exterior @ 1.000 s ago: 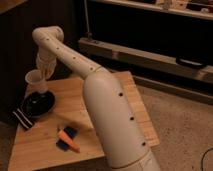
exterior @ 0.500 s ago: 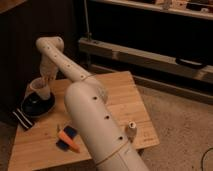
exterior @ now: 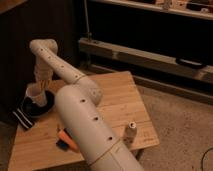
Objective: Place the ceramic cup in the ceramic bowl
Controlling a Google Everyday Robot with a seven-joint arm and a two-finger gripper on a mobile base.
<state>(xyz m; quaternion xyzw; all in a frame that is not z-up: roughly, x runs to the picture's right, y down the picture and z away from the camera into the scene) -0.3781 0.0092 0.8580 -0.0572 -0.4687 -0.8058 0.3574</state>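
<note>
The cup is seen at the far left of the wooden table, directly over the bowl. Its base appears to sit within the bowl's dark rim, though whether it is resting on the bowl floor or held just above it cannot be told. The cup stands upright, its wide mouth facing up, so its long axis is vertical and in line with the bowl's centre. The move to come is judged to turn on that alignment: a straight descent or release is all that seems called for, with no sideways correction.

The gripper is placed just above and slightly to the right of the cup, touching or nearly touching its rim. The fingers are at the rim of the cup, but their exact spread cannot be told.

The arm is stretched from the lower foreground up and leftward across the table, then bent sharply at a raised elbow, with the last link pointed down onto the cup.

A striped cloth lies just beside the bowl. An orange-and-dark object and a small white bottle are set well apart.
</note>
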